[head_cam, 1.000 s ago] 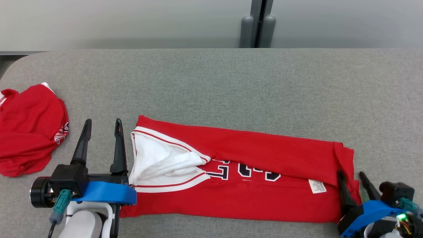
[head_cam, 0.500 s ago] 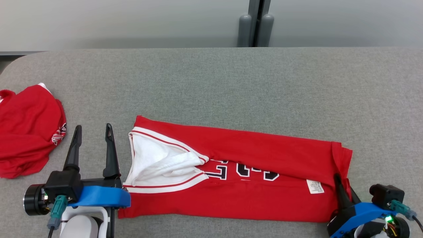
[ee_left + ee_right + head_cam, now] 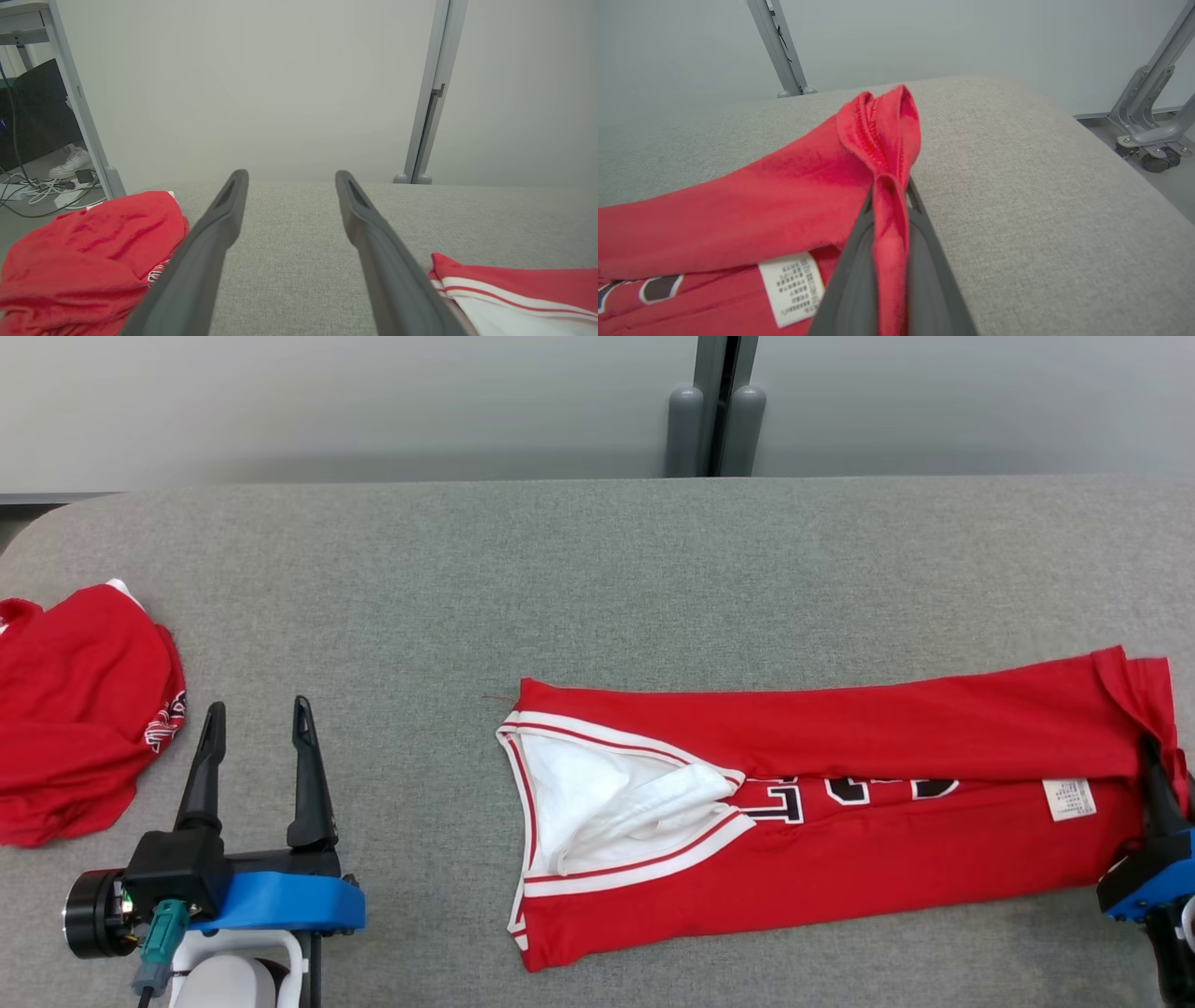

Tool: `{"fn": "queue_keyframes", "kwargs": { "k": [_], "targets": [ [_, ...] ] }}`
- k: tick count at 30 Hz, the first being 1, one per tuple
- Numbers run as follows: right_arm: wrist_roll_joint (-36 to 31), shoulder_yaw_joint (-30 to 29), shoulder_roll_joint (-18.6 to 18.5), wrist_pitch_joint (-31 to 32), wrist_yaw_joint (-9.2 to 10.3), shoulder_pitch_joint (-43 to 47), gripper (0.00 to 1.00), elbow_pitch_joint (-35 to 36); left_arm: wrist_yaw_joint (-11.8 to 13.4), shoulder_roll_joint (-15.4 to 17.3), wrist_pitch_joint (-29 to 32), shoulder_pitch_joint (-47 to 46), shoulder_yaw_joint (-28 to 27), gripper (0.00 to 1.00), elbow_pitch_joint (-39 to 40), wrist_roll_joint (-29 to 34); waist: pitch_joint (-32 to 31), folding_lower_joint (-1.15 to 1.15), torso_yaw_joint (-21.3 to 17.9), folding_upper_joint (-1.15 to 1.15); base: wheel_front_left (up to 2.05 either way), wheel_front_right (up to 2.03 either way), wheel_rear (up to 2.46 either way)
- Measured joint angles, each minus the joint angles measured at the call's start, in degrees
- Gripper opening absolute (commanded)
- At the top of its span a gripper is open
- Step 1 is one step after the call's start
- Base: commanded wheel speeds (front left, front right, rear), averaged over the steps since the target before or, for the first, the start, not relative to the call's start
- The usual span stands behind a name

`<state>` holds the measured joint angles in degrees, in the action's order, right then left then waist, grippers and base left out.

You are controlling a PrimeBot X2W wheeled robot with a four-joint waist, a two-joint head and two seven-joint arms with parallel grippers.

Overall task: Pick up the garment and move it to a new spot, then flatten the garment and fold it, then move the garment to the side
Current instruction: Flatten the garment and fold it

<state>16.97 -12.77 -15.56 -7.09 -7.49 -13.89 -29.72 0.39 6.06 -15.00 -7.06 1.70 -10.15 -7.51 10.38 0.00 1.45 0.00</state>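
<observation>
The right claw [image 3: 894, 186] is pinching the hem end of the folded red garment [image 3: 840, 859], which lies along the front right of the worktop [image 3: 597, 579], hem at the right edge. The left claw [image 3: 258, 706], spread and empty, sits near the front-left corner beside a crumpled red cloth [image 3: 75, 709]. This looks like the sideways move. Drag low and slowly, since the unheld collar end could unfold.
</observation>
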Motion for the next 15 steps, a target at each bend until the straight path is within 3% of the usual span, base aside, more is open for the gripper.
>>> {"fn": "queue_keyframes", "kwargs": {
  "k": [4,15],
  "targets": [
    [-0.6,0.3,0.3,1.6,0.0,-0.2,0.0,2.3,-0.6,-0.8,0.0,0.4,-1.1,1.0,0.1,0.7,-0.2,0.0,-0.1,0.0,0.0,0.0,0.0],
    [0.7,8.5,7.2,4.7,0.01,3.3,0.0,14.8,-2.2,-2.2,0.0,1.0,-2.3,1.0,-0.3,2.1,-0.9,0.0,0.0,0.0,0.0,0.0,0.0]
  ]
}}
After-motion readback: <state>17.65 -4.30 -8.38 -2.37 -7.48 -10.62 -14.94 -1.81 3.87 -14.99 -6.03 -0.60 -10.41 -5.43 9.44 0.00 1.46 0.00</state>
